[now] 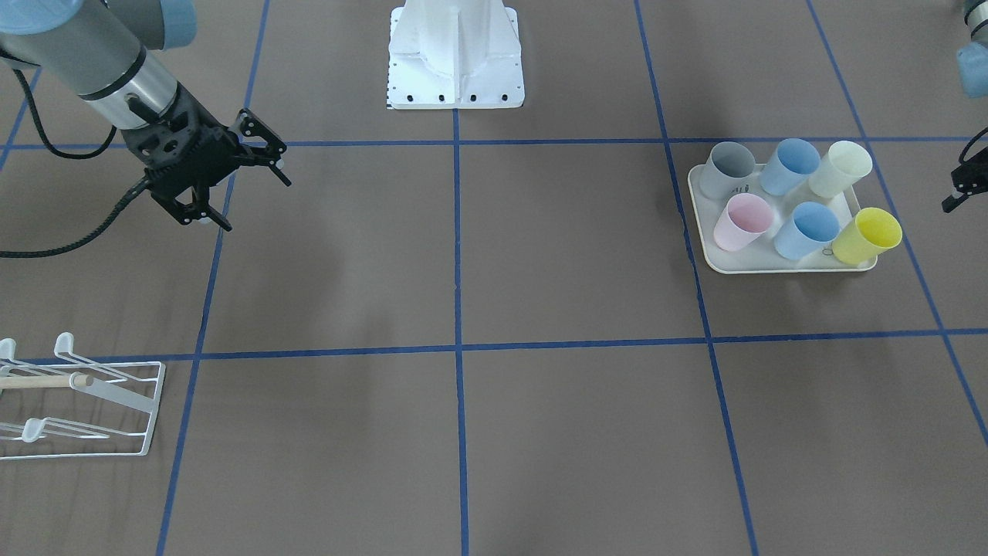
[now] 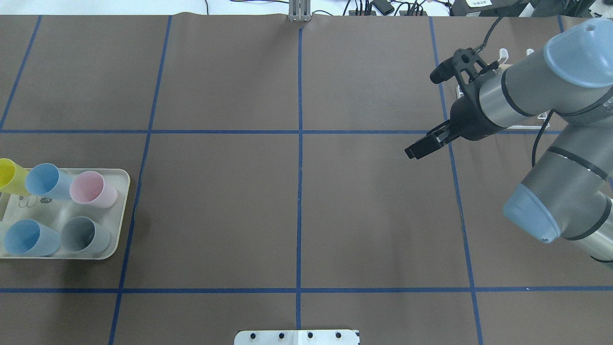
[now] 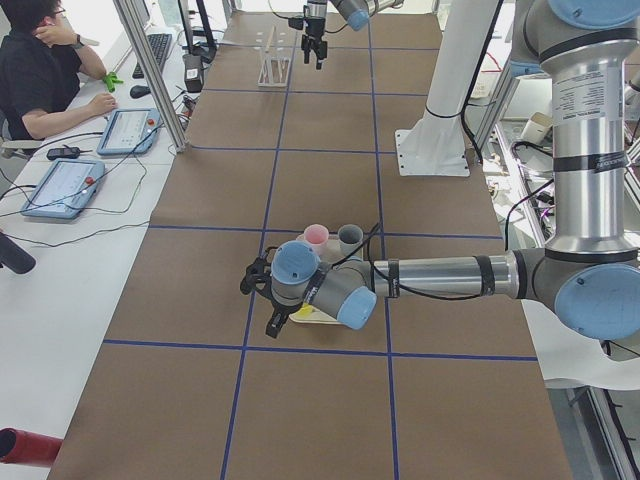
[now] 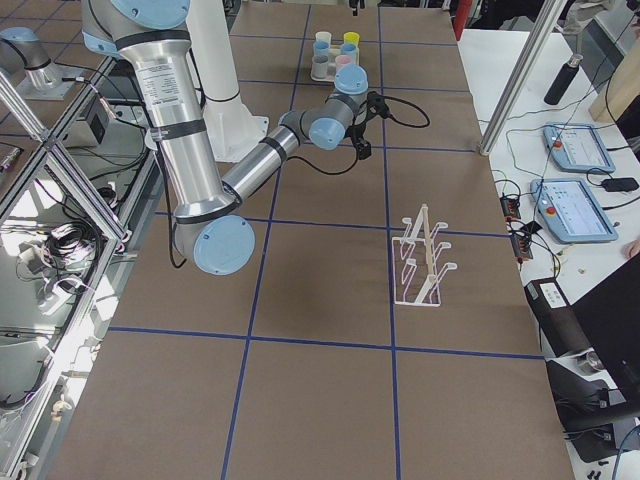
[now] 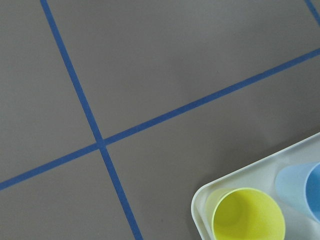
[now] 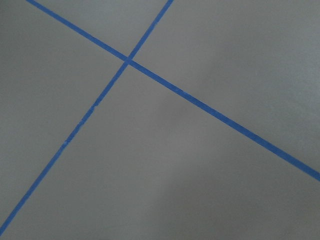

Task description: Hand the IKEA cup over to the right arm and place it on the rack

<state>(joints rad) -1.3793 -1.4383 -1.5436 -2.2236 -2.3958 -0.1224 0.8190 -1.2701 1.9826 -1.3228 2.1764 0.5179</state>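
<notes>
Rack point(image 1: 116, 394) low on table point(image 1: 540, 255), right claw point(image 1: 257, 205) spread, left claw point(image 3: 260, 300) beside cup tray point(image 1: 698, 224), open and empty

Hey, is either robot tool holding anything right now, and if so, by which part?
Nothing is held. The right tool hangs open and empty over the table; the left tool sits beside the tray, where all six cups stand.
</notes>
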